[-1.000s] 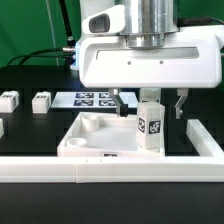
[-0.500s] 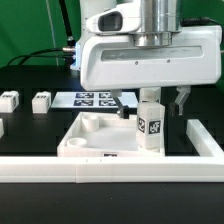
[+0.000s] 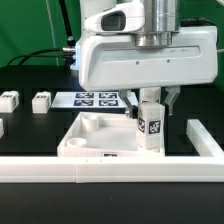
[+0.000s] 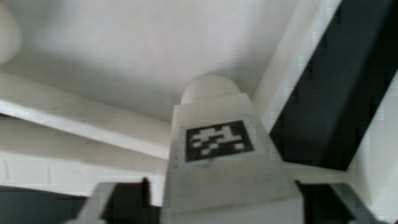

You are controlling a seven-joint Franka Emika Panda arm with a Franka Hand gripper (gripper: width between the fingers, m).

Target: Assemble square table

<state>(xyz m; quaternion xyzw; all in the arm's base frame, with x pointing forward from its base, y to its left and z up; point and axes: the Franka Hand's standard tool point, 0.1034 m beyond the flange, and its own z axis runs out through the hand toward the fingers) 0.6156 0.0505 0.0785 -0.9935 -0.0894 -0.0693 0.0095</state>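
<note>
Above the square table (image 3: 97,137), gripper (image 3: 152,105) closing around an upright leg block (image 3: 150,126), fingers (image 3: 169,101) on both its sides, not yet clamped. Standing in the slab's corner pocket on the exterior view's right, tag toward the camera. Well apart on the exterior view's left, a spare leg block (image 3: 41,101); behind, the marker board (image 3: 97,98); in front, a long white rail (image 3: 110,169).

The arm (image 3: 158,18) ends in a grey metal cylinder set into a wide white boxy housing (image 3: 145,62) with rounded corners. A small white pod (image 3: 108,20) with a dark oval window sits beside the cylinder. The short jaws underneath are dark.
</note>
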